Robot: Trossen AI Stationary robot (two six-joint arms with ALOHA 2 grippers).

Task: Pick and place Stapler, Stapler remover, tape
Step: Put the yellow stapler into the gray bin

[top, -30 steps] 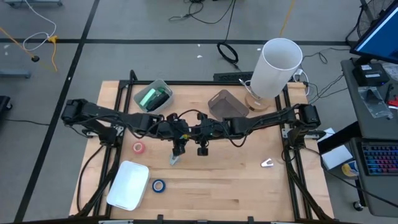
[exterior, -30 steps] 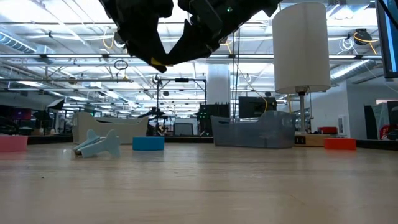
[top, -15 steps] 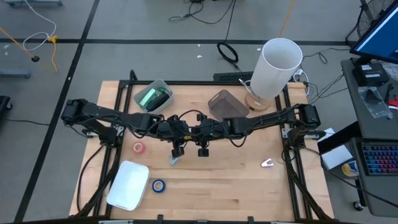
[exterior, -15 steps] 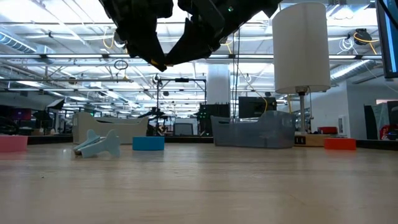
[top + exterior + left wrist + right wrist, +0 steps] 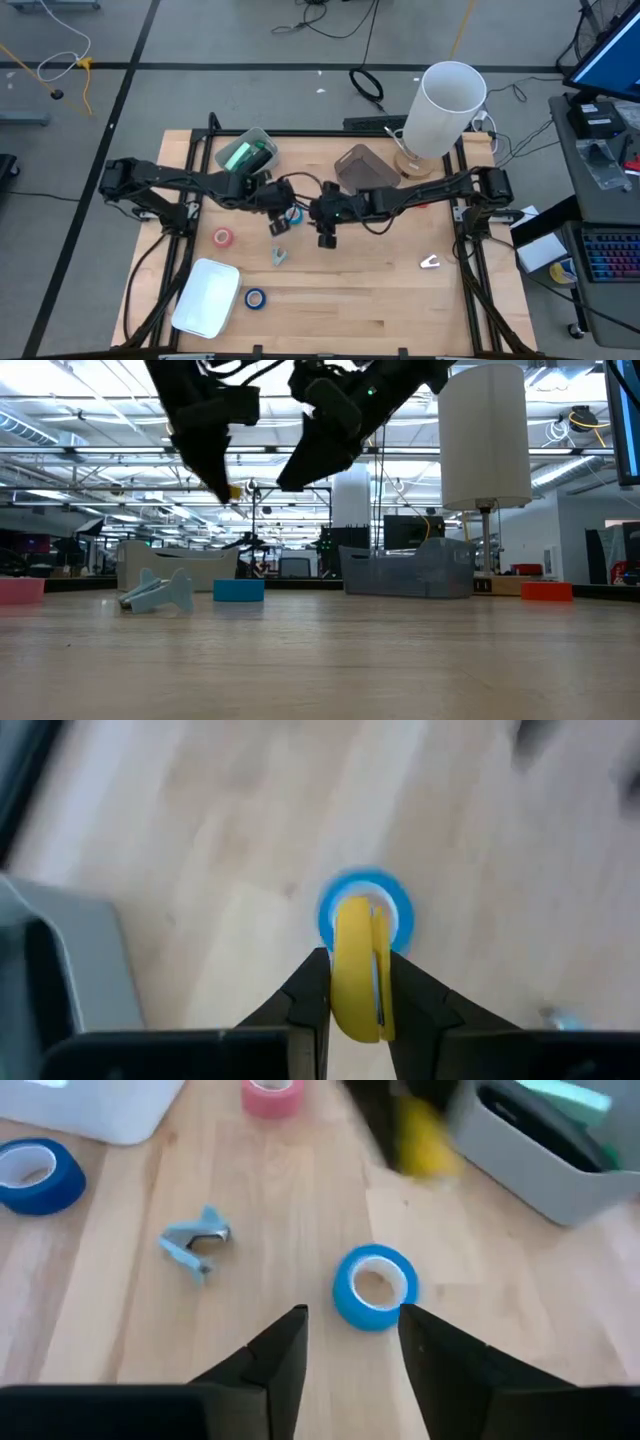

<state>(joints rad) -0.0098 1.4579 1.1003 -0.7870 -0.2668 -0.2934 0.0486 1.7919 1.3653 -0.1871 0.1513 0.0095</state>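
- High view: the left gripper (image 5: pixel 279 222) hangs over the middle of the tabletop (image 5: pixel 380 300), near its far half, just beside a light blue tape roll (image 5: pixel 292 214). The right gripper (image 5: pixel 326 238) hangs close to it on the right. A pale blue staple remover (image 5: pixel 279 256) lies a little nearer the front edge. A pink tape roll (image 5: pixel 223 237) lies toward the left edge, and a dark blue tape roll (image 5: pixel 256 298) near the front edge beside a white bin (image 5: pixel 206 297). A grey bin (image 5: pixel 247 155) with green contents stands at the far left; another grey bin (image 5: pixel 364 167) stands at the far middle.
- Low view: both arms hang above the table, and a yellow piece (image 5: pixel 234 491) shows at the tip of the left one.
- Left wrist view: the two fingers (image 5: pixel 308 995) are closed on a yellow stapler, held on edge above the light blue roll.
- Right wrist view: the fingers (image 5: pixel 275 1355) stand apart with nothing between them, over bare wood next to the light blue roll.
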